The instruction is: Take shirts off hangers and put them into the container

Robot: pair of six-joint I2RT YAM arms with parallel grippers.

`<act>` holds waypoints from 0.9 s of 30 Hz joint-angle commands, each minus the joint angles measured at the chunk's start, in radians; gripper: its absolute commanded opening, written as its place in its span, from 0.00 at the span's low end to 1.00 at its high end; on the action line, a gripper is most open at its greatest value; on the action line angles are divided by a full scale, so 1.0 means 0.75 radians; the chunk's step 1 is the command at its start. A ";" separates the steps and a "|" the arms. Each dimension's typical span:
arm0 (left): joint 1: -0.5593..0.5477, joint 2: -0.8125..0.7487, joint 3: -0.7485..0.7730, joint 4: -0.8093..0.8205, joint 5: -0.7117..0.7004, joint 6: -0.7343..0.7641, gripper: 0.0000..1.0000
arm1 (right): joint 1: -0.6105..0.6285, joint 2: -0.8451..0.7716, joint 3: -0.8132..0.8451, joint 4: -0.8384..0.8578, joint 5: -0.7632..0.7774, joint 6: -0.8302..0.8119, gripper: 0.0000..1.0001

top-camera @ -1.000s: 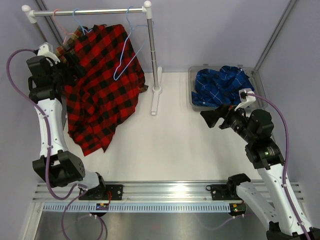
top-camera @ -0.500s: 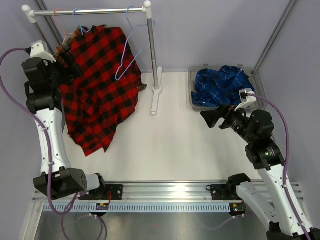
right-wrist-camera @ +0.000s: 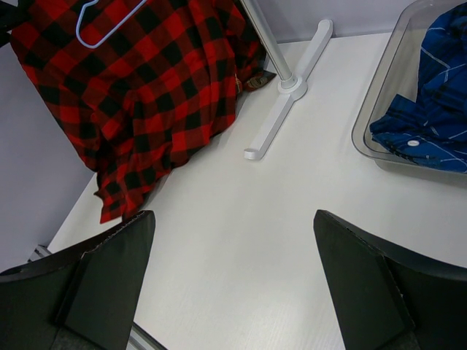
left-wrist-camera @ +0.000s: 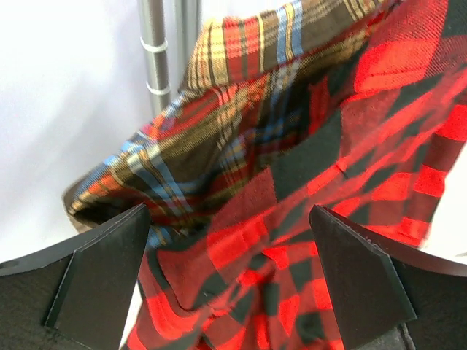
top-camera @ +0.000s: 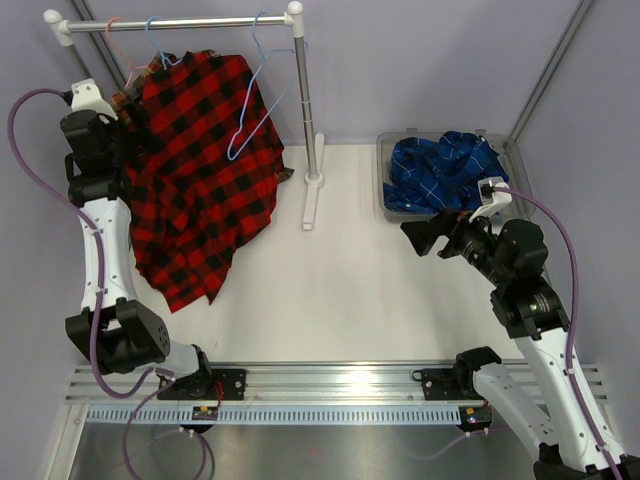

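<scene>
Only blue shirt (top-camera: 440, 172) in container (top-camera: 384, 205).

— What's at ten o'clock?
— The red shirt (top-camera: 200, 170): red-and-black buffalo check. Beside it the brown shirt (left-wrist-camera: 219, 95), olive-brown plaid with red and blue stripes.
— Hangers?
— A light blue hanger (top-camera: 243, 125) on the red check, a pink hanger (top-camera: 120, 48) at eleven.
— And two o'clock?
— The blue shirt (top-camera: 440, 170), blue with thin white lines, in a clear grey-tinted bin (top-camera: 381, 175). The tabletop (top-camera: 350, 290) is white.
</scene>
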 commanded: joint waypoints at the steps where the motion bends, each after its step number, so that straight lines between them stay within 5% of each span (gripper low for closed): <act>1: -0.003 -0.010 -0.012 0.233 0.016 0.102 0.98 | 0.018 0.001 0.000 0.006 0.004 -0.021 0.99; 13: -0.003 0.099 -0.039 0.171 0.291 0.107 0.94 | 0.029 0.016 0.002 -0.002 -0.004 -0.019 1.00; 27: -0.005 -0.089 -0.025 0.145 0.559 -0.102 0.69 | 0.033 0.022 -0.010 0.014 -0.004 -0.012 0.99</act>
